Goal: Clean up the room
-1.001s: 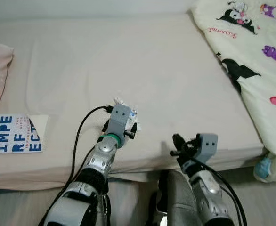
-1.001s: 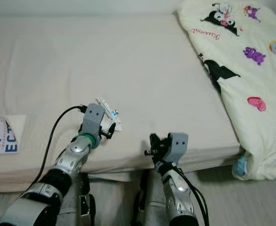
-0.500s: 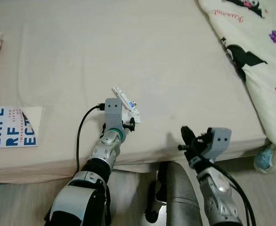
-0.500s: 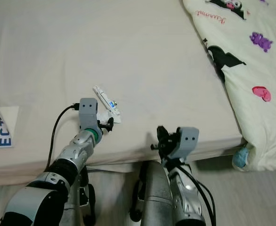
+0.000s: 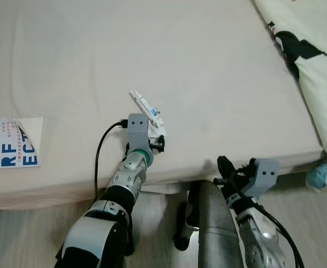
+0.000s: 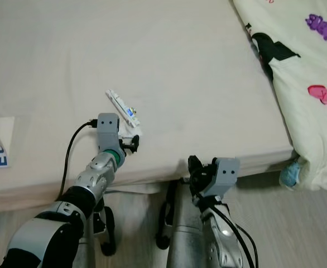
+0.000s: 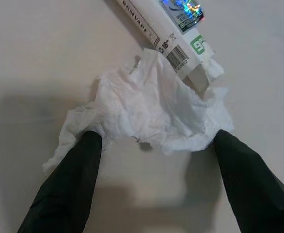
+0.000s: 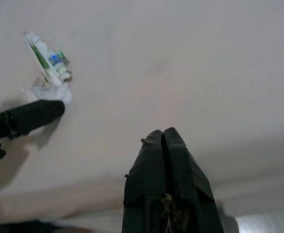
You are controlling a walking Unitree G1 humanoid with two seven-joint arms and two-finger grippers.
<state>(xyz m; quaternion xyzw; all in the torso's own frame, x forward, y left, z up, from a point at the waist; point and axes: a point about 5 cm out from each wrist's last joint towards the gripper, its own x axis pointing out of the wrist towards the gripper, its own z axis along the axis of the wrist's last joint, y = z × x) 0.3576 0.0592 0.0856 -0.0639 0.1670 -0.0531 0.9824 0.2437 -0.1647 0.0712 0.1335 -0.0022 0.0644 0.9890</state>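
A crumpled white tissue (image 7: pixel 147 111) lies on the beige mattress (image 5: pixel 208 72), touching the end of a white toothpaste tube (image 7: pixel 151 29) with a blue and green label. My left gripper (image 7: pixel 157 137) is open and rests low over the sheet. One black finger (image 7: pixel 74 179) stands on each side of the tissue, at its edges. In the head views the same tube (image 5: pixel 147 108) pokes out past the left wrist block. My right gripper (image 8: pixel 164 133) is shut on nothing and hovers at the bed's front edge (image 5: pixel 222 164).
A book (image 5: pixel 10 149) with blue lettering lies on the mattress at the left. A cream blanket (image 5: pixel 320 61) with cartoon prints covers the right side and hangs over the edge. A small blue patch shows on its hanging corner.
The head view has tilted down and nearer, so the bed fills more of the picture. The tube, partly hidden behind the left wrist a second ago, now shows more. Both grippers have moved lower.
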